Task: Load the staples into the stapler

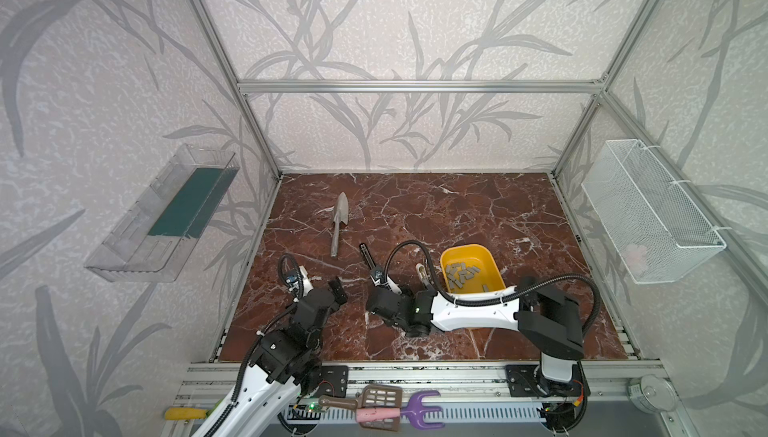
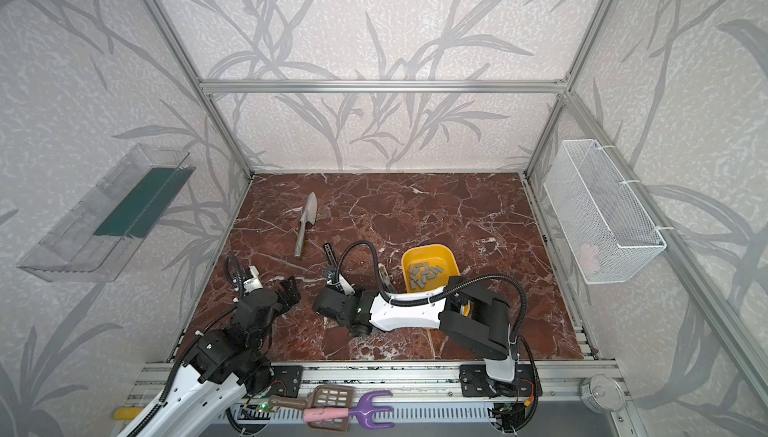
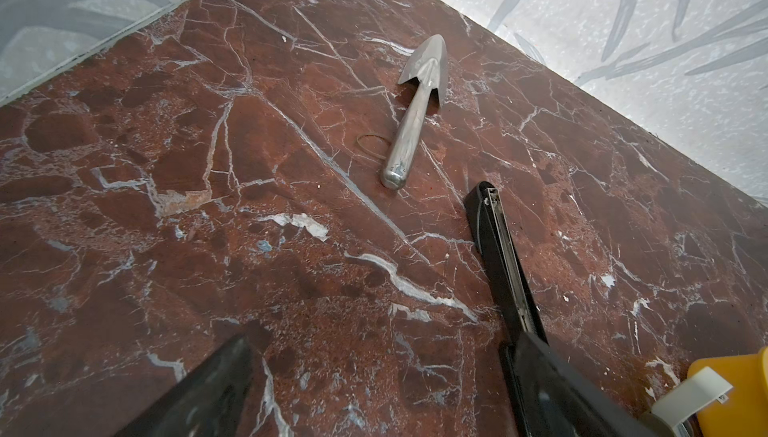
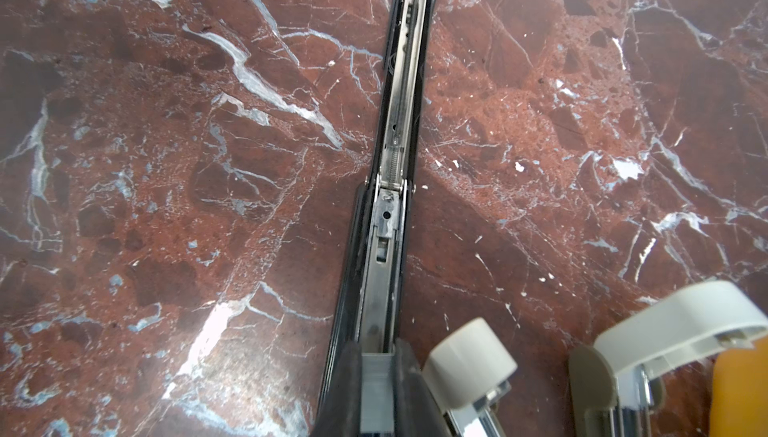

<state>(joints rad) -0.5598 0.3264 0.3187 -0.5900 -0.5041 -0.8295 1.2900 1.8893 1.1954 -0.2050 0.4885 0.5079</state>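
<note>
Right pincer (image 4: 376, 362) pinches a staple strip over the stapler (image 4: 405, 82) stretching ahead; left pincer (image 3: 384, 337) gapes, empty. A loose grip may let the strip swivel.

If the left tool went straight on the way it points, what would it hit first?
Left tool: likely the metal trowel, handle end first, though it tilts down and may touch the marble table sooner.

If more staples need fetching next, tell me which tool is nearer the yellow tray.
Right. The right tool, shut on a staple strip, sits just left of the yellow tray in a top view; the left tool, open, is farther left, beyond the stapler.
</note>
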